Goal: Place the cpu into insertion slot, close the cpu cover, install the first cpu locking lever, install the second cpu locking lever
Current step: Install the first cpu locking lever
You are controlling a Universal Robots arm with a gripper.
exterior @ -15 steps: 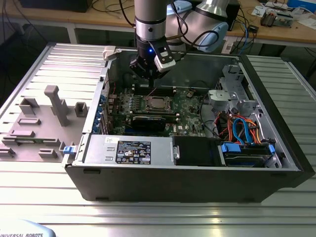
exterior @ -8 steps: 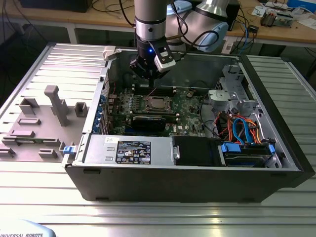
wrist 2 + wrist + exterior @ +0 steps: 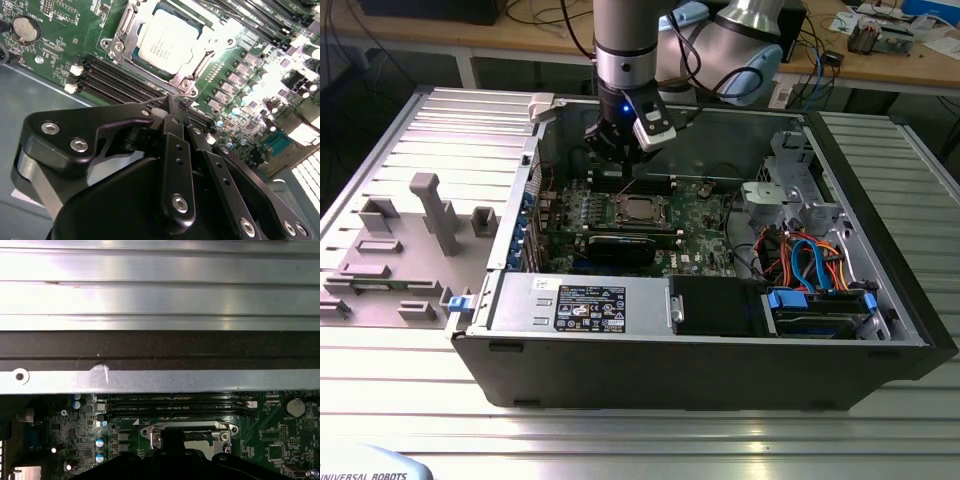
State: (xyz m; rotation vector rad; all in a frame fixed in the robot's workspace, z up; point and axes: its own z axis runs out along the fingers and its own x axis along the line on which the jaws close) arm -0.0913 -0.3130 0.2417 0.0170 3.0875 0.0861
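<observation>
The cpu (image 3: pixel 167 40) lies flat in the insertion slot (image 3: pixel 638 210), silvery top face up. The shiny cpu cover (image 3: pixel 123 31) lies down over it as a frame around its edges; the cover's frame (image 3: pixel 150 430) also shows in the first wrist view. My gripper (image 3: pixel 172 100) hovers just beyond one corner of the socket, its black fingers pressed together. A thin wire lever end (image 3: pixel 150 101) curves right at the fingertips; I cannot tell whether it is pinched or only touched. In the exterior view my gripper (image 3: pixel 612 160) hangs over the socket's far side.
Black memory slots (image 3: pixel 120 82) run between my gripper and the socket. A black graphics card (image 3: pixel 620 245) lies on the socket's near side, and the power supply (image 3: pixel 580 300) and drive cables (image 3: pixel 810 260) stand along the front. The case's rear wall (image 3: pixel 160 345) is close behind.
</observation>
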